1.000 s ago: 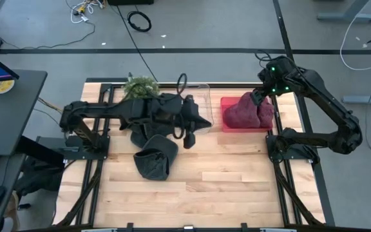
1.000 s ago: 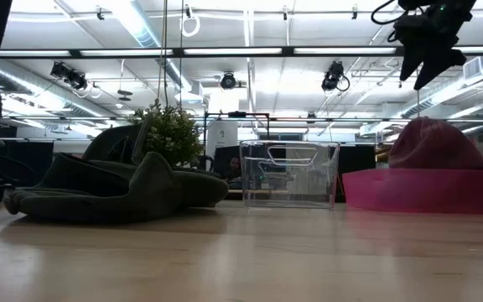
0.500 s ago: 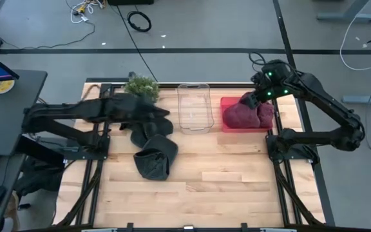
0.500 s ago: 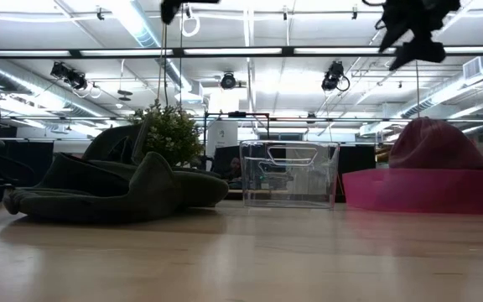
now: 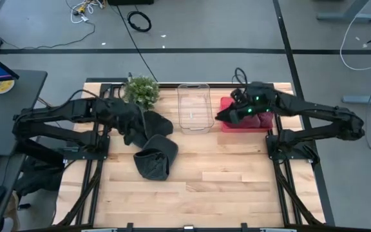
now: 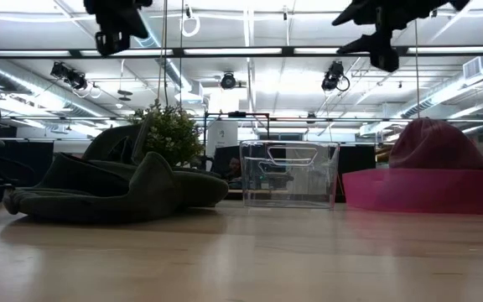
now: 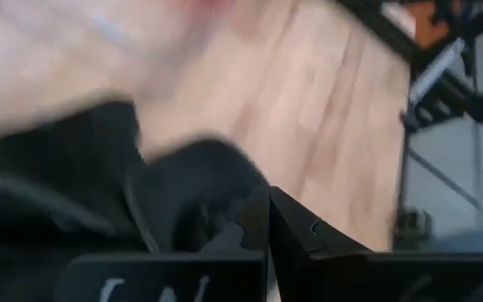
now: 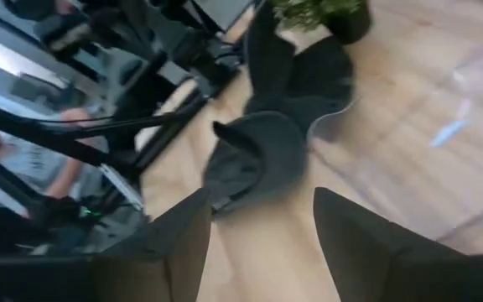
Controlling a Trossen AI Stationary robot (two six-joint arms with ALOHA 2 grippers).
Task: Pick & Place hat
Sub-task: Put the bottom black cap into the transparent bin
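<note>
Two dark grey hats lie on the wooden table left of centre, one [image 5: 154, 159] nearer and one [image 5: 152, 124] behind it; the low view shows them as a flat pile [image 6: 111, 189]. A maroon hat [image 5: 248, 115] sits in a red tray [image 5: 227, 124] at the far right. My left gripper [image 5: 129, 122] hangs shut, high above the far dark hat [image 7: 183, 184], and touches nothing. My right gripper [image 5: 221, 116] is open and empty [image 8: 260, 200], held high between the tray and a clear bin, pointing toward the dark hats [image 8: 258, 159].
A clear plastic bin [image 5: 194, 107] stands at the far middle and a small potted plant [image 5: 140, 89] at the far left. The near half of the table [image 5: 198, 187] is bare wood. A person shows beyond the table in the right wrist view.
My left gripper has drawn back from above the clear bin toward the table's left edge, sinking a little, and stays shut. My right gripper has swung from above the maroon hat toward the table's middle and tipped up nearer to level. The hats have not moved.
</note>
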